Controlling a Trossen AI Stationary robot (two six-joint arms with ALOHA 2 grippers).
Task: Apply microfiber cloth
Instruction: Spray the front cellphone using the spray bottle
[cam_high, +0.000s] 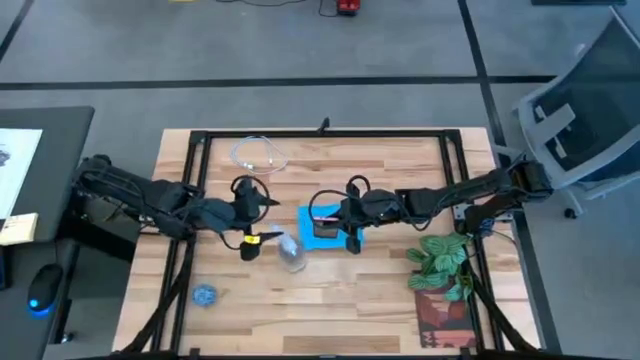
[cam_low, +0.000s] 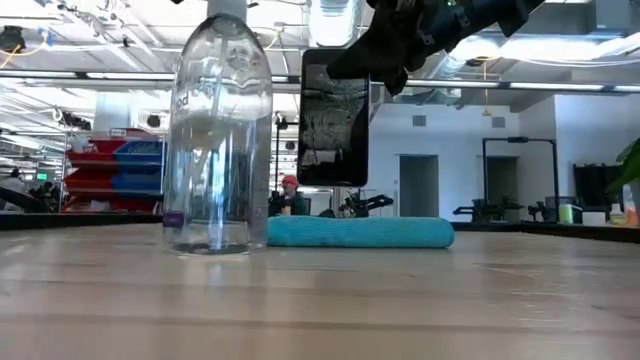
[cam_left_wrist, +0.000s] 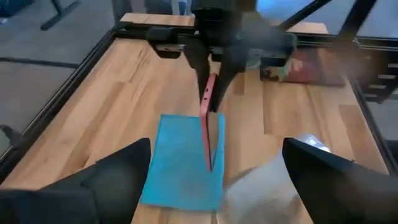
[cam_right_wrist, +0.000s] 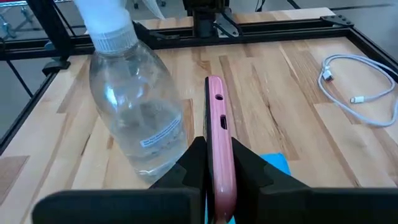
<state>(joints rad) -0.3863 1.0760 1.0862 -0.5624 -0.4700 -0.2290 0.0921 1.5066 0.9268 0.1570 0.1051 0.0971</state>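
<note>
- High view: the bright sky-blue, roughly square microfiber cloth (cam_high: 318, 228) lies flat at table centre. The right gripper (cam_high: 330, 212) is over its 3 o'clock edge; the left gripper (cam_high: 262, 238) waits at the cloth's 9 o'clock.
- Low view: a black-screened, pink-cased phone (cam_low: 334, 118) hangs upright above the cloth (cam_low: 360, 232); a clear plastic bottle (cam_low: 217, 135) stands at the cloth's 9 o'clock.
- Left wrist view: its 2 fingers (cam_left_wrist: 118, 171) are spread wide, empty.
- Right wrist view: fingers (cam_right_wrist: 194, 163) pinch the phone (cam_right_wrist: 219, 137) edge-on.
- Progress: wiping looks unstarted; the phone must still meet the cloth.
</note>
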